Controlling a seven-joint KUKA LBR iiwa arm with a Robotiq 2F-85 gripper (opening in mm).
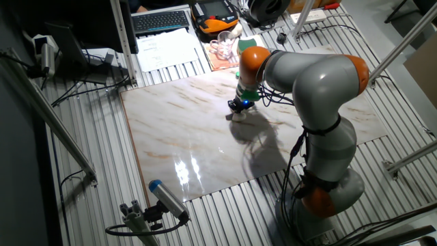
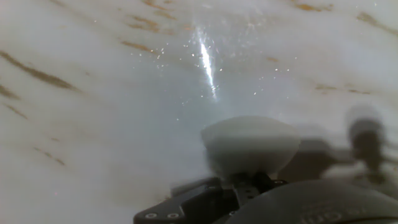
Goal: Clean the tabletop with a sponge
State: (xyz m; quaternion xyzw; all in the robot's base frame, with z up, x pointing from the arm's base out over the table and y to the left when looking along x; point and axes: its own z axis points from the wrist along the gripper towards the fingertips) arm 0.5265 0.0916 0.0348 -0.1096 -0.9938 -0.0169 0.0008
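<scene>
Pressing the sponge [image 1: 238, 114] flat onto the marble counter [image 1: 177, 137] near its far middle, the gripper [image 1: 239, 107] has its fingers clamped on it from above, probably so the wipe gets decent contact across that glossy slab.

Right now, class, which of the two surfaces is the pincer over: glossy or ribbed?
The glossy marble tabletop with brown veins; the pincer holds the sponge down on it. The ribbed grey metal surface only surrounds that slab.
</scene>
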